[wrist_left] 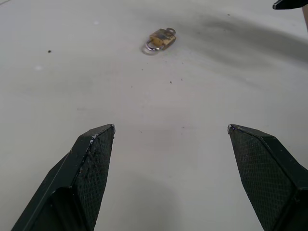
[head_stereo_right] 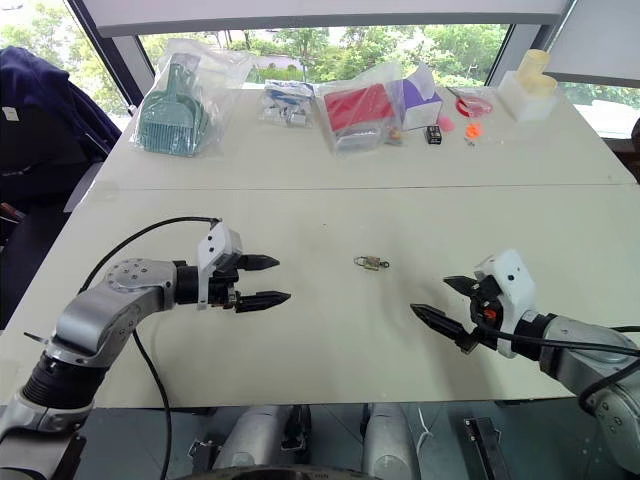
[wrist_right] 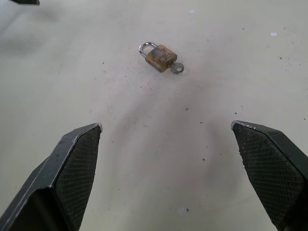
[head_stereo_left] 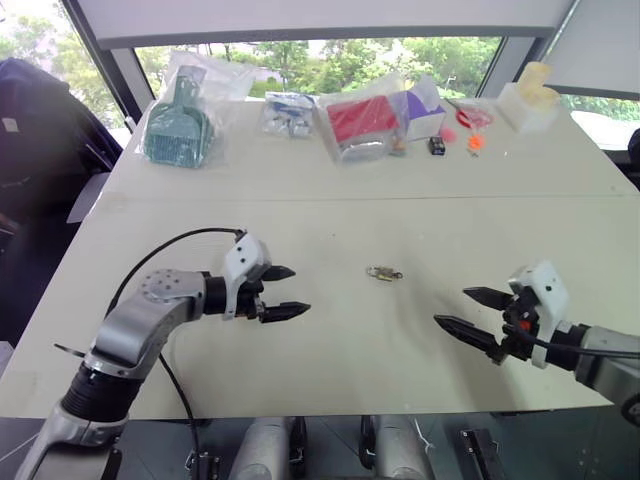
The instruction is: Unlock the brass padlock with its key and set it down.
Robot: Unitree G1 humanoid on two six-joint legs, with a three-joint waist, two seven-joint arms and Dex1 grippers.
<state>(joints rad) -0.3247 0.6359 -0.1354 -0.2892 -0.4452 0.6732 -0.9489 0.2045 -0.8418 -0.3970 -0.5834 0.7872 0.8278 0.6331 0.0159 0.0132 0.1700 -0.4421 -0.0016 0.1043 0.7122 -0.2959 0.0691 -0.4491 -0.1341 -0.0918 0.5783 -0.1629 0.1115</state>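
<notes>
The brass padlock (head_stereo_left: 382, 272) lies flat on the white table (head_stereo_left: 340, 210), midway between my two arms. Close up it is dull gold with a silvery shackle (wrist_right: 159, 57), and its small key (wrist_right: 176, 68) sticks out of the body's end. My left gripper (head_stereo_left: 283, 292) hovers open to the left of the padlock, fingers pointing toward it. On the other side, my right gripper (head_stereo_left: 470, 310) is open too, aimed at the padlock from the right. Neither touches it; in both wrist views the padlock (wrist_left: 160, 39) sits well beyond the fingertips.
Along the table's far edge stand a bagged teal dustpan (head_stereo_left: 178, 125), a bag with a red item (head_stereo_left: 362, 120), a purple box (head_stereo_left: 425, 110), a small black box (head_stereo_left: 437, 145), orange bits (head_stereo_left: 474, 141) and a cream block (head_stereo_left: 533, 92). A dark chair (head_stereo_left: 35, 130) stands left.
</notes>
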